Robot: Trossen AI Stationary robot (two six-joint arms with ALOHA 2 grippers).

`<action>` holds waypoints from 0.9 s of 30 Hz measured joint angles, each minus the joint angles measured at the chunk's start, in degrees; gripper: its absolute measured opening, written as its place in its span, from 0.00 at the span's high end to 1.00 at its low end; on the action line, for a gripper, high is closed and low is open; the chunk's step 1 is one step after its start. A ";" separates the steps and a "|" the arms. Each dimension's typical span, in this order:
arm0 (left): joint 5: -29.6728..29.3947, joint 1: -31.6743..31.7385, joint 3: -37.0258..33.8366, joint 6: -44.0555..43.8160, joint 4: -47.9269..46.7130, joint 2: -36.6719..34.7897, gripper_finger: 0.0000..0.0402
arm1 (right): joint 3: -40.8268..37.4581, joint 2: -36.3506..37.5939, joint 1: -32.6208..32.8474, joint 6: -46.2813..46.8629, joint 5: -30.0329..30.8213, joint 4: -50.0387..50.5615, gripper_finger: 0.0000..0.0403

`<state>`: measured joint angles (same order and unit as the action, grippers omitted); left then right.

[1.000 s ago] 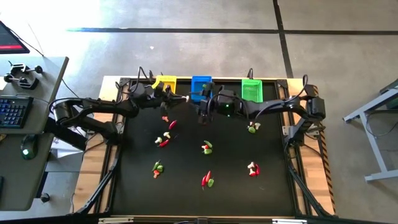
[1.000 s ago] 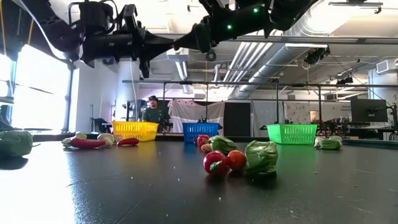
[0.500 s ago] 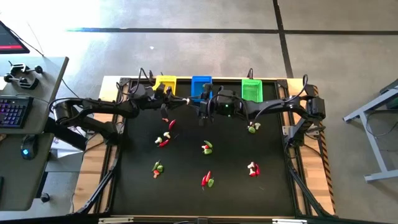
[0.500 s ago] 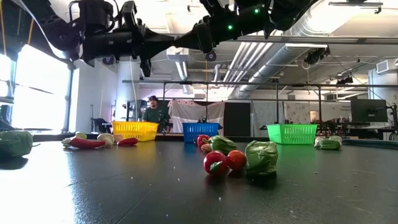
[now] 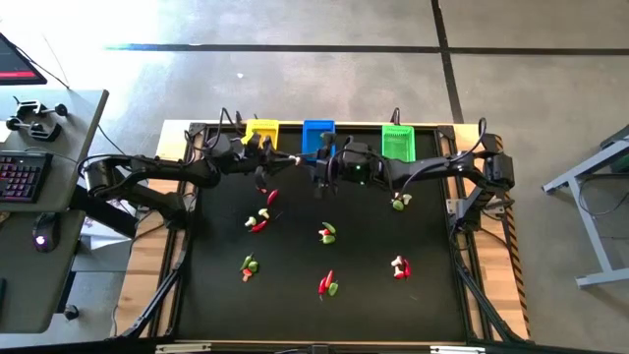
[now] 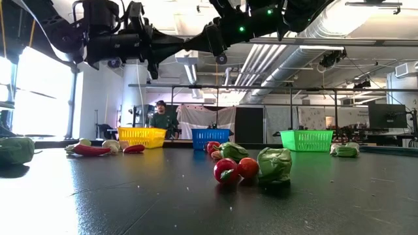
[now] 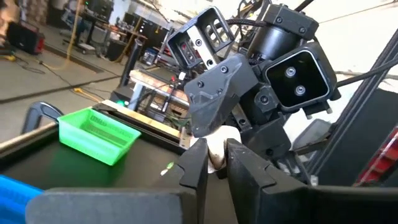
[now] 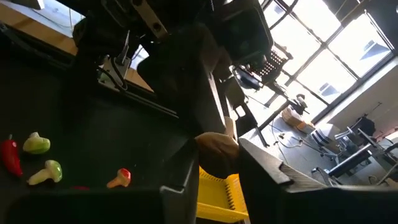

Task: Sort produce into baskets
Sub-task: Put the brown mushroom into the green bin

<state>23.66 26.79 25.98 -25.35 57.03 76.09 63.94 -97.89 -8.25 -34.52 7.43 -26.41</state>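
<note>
My two grippers meet above the table's far part, between the yellow basket [image 5: 261, 130] and the blue basket [image 5: 318, 133]. My left gripper [image 5: 286, 157] comes from the left and my right gripper [image 5: 309, 164] from the right. One small mushroom-like piece [image 7: 216, 149] sits between them, white at one end and tan at the other [image 8: 217, 154]. Each gripper is shut on it. The green basket [image 5: 398, 141] stands farther right on the far edge. Small groups of produce [image 5: 327, 234] lie on the black table. My left gripper pinches the piece's white end [image 7: 214, 157] between its two fingers, coming level from the table's left. The piece is lifted clear of the table. My right gripper pinches the piece's tan end [image 8: 214, 163] between its two fingers, coming level from the table's right, opposite my left gripper.
Produce lies in several groups: near the left gripper [image 5: 272, 197], left of the middle [image 5: 258, 220], at the right [image 5: 400, 202], and nearer the front [image 5: 249, 265] [image 5: 328, 285] [image 5: 400, 265]. A person [image 6: 159, 117] stands in the room beyond the far edge.
My left gripper has moved a little toward my right gripper, closing the space between them high above the table. The produce on the table has stayed in place.
</note>
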 joint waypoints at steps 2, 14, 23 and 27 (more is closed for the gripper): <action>-0.67 0.02 0.00 1.56 -0.39 0.00 0.85 | 0.00 0.00 0.00 0.00 1.61 0.27 0.81; -2.38 1.98 0.02 8.93 -3.50 -0.02 0.69 | 0.00 5.62 -0.45 6.35 14.21 15.51 0.83; -2.44 2.84 0.02 13.22 -8.33 -0.02 0.70 | 0.02 15.41 -8.05 23.04 19.26 47.14 0.83; -2.44 2.83 0.02 15.13 -8.38 -0.02 0.70 | 0.02 16.99 -14.04 31.60 19.38 59.38 0.83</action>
<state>21.22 29.62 26.00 -10.22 48.65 76.07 63.96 -80.89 -22.29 -2.92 26.80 32.97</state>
